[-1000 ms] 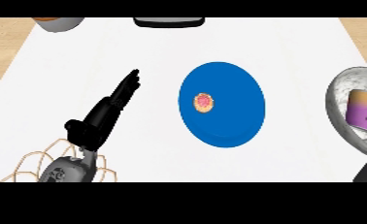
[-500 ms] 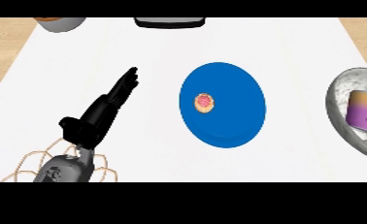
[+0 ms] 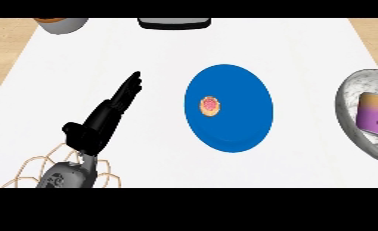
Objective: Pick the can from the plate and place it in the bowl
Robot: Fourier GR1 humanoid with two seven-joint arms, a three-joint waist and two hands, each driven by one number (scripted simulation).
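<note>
On round blue plate (image 3: 240, 125), small round item, left hand (image 3: 103, 120) flat-fingered

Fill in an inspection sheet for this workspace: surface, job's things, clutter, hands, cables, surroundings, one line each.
Surface: white counter, wood showing at the far corners.
Job's things: blue plate, a small round item on it left of centre; grey bowl at the right edge, holding a purple and orange can.
Clutter: second bowl far left; dark object at the far edge.
Hands: left hand open, fingers straight, left of the plate, apart from it; right hand not in view.
Cables: nothing seen.
Surroundings: nothing seen.
</note>
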